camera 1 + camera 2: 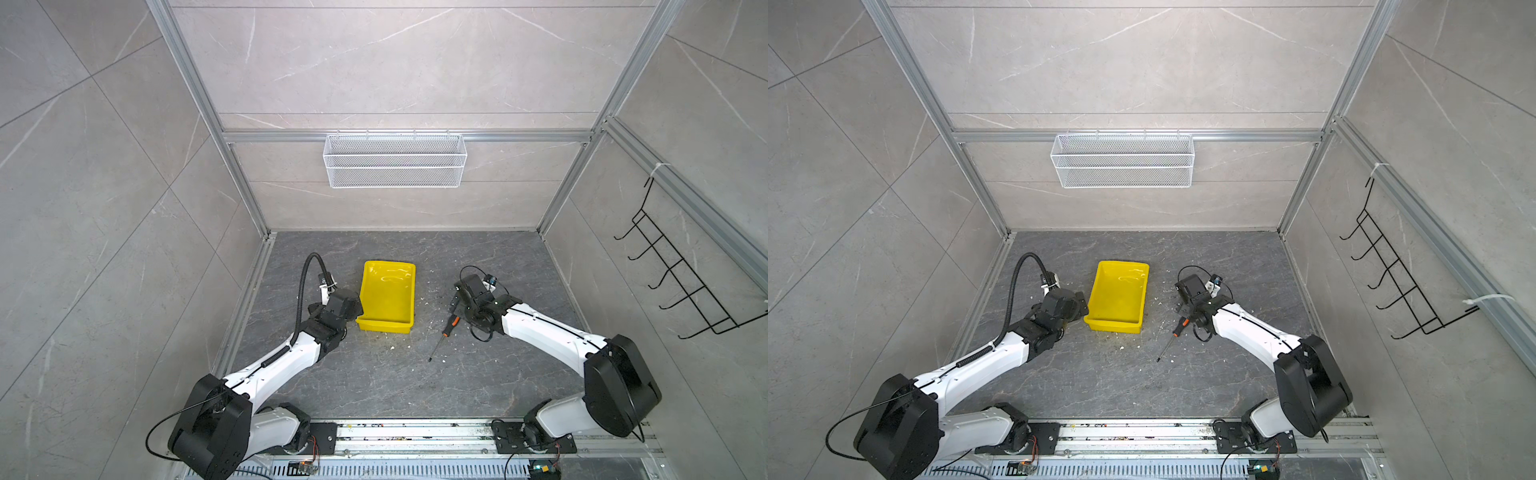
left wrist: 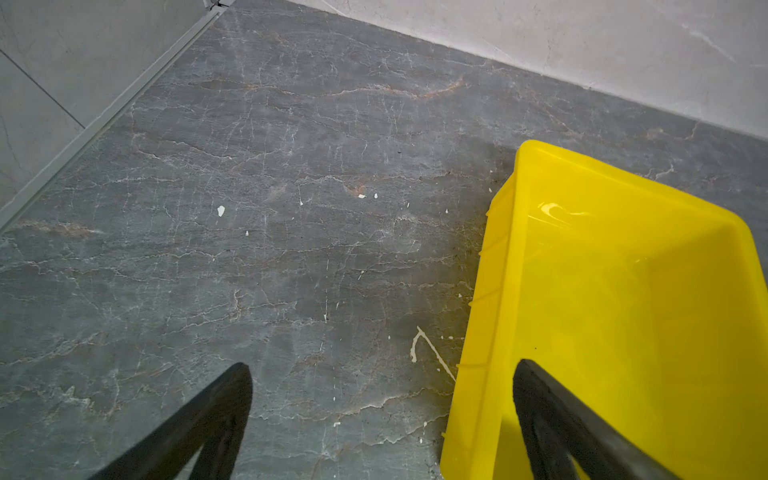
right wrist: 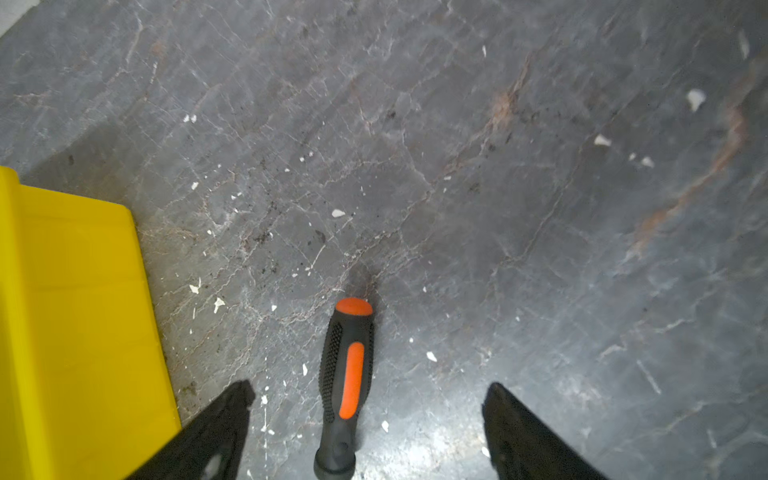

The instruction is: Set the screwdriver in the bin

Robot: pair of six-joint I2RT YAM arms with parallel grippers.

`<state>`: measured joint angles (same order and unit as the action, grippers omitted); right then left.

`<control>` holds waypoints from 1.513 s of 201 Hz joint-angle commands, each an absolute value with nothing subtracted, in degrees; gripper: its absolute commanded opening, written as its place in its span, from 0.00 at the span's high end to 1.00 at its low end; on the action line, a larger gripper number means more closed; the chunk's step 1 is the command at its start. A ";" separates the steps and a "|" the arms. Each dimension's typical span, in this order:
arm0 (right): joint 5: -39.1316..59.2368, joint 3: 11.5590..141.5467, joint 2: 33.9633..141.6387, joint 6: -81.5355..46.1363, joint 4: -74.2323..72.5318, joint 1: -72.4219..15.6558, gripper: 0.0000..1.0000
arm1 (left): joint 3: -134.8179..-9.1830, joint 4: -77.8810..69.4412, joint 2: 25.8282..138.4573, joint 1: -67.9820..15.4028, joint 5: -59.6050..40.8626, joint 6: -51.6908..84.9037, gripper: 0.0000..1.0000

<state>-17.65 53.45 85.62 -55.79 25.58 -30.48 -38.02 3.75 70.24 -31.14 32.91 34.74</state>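
Yellow and glossy, the bin (image 1: 387, 296) sits on the grey marbled counter (image 1: 415, 382) between the two arms, nothing visible inside it. In both top views the left gripper (image 1: 353, 305) is right at the bin's near left corner; whether it touches the rim cannot be told from above. In the left wrist view the left gripper (image 2: 382, 419) has its jaws spread wide and holding nothing, one finger over bare counter, the other finger (image 2: 552, 428) over the bin's (image 2: 623, 299) interior.

On the far side of the bin from that gripper, the screwdriver (image 1: 444, 334) lies flat on the counter, apart from the bin. Its black handle with orange inlay points toward the right gripper (image 1: 457, 309), and its thin dark shaft runs away from that gripper toward the front rail. In the right wrist view the right gripper (image 3: 368, 419) straddles the screwdriver's (image 3: 347, 386) handle: the jaws stand well apart, one finger (image 3: 224, 419) on either side, clear gaps between each finger and the handle, so nothing is gripped. The bin's (image 3: 75, 316) outer wall shows just beyond one finger. White flecks and dark crumbs litter the counter (image 3: 498, 208) around the tool.
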 commanded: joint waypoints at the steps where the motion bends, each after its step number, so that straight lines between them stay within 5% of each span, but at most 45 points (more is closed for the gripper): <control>1: -15.11 53.12 88.15 -58.02 23.39 -30.66 0.20 | -35.77 1.76 70.01 -30.92 35.03 40.69 0.00; 147: -12.62 47.90 95.36 -63.47 13.14 -33.27 0.50 | -34.56 -16.45 79.98 -31.05 1.93 43.10 0.03; 252: -22.58 49.65 91.27 -60.81 24.21 -34.19 0.81 | -30.57 -19.81 73.46 -32.01 3.96 42.21 0.00; 304: -30.04 59.65 87.57 -53.27 32.71 -34.20 0.81 | -32.68 -10.47 70.34 -32.02 14.21 38.67 0.00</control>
<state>-23.40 53.28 91.11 -58.89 27.16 -33.95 -30.39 -16.19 73.43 -31.90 6.02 41.93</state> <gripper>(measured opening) 0.301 0.997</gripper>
